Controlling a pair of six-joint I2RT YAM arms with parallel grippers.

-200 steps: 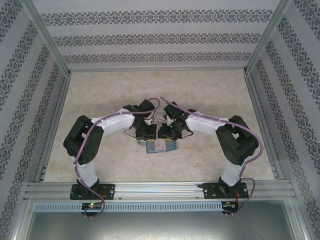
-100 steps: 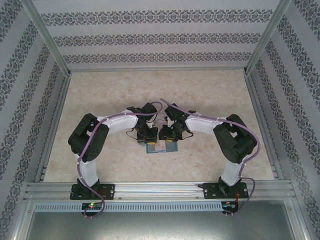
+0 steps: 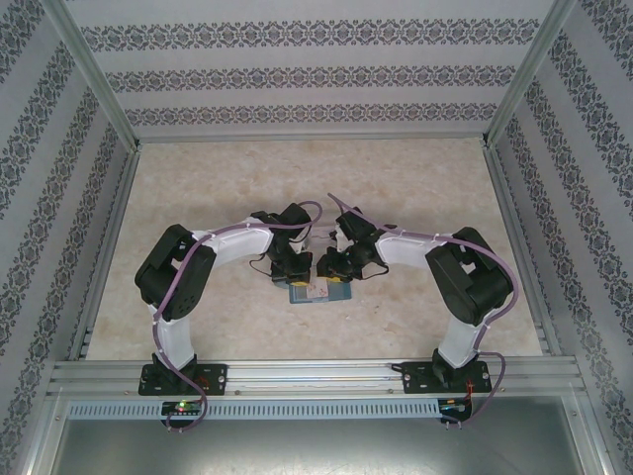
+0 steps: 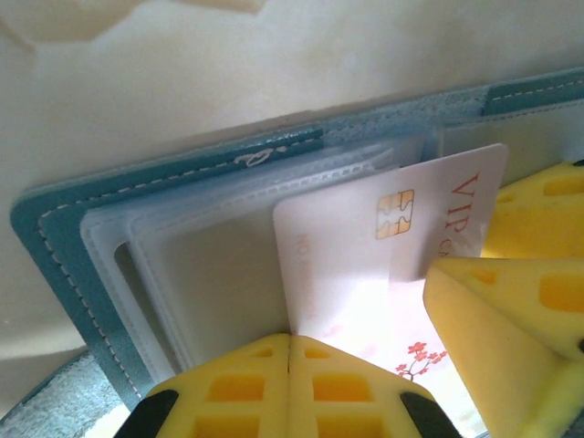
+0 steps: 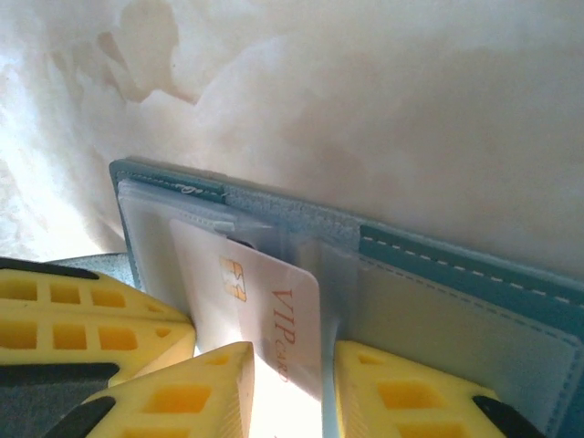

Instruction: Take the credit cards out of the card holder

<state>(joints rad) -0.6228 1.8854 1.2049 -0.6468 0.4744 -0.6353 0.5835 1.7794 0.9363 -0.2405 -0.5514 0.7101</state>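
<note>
Open by the middle of the near edge of the table (image 3: 247, 188), the card holder (image 3: 316, 294) is pinned by our left gripper (image 4: 289, 356), fingers pressed together (likely against sliding), while our right gripper (image 5: 294, 392), fingers spread, straddles a half-out credit card (image 4: 365, 246).

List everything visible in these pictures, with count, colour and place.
table: 1, beige marbled, under everything
walls: 3, white with grey pattern, around the table
metal frame: 1, silver, along the table edges
card holder: 1, teal, open at the table's middle
clear sleeves: several, transparent, inside the card holder
VIP card: 1, white with gold chip and red lettering, partly in the sleeves
left arm: 1, black and white, left of the holder; jaws yellow, shut, at the card's corner
right arm: 1, black and white, right of the holder; jaws yellow, apart, at the card's end
</note>
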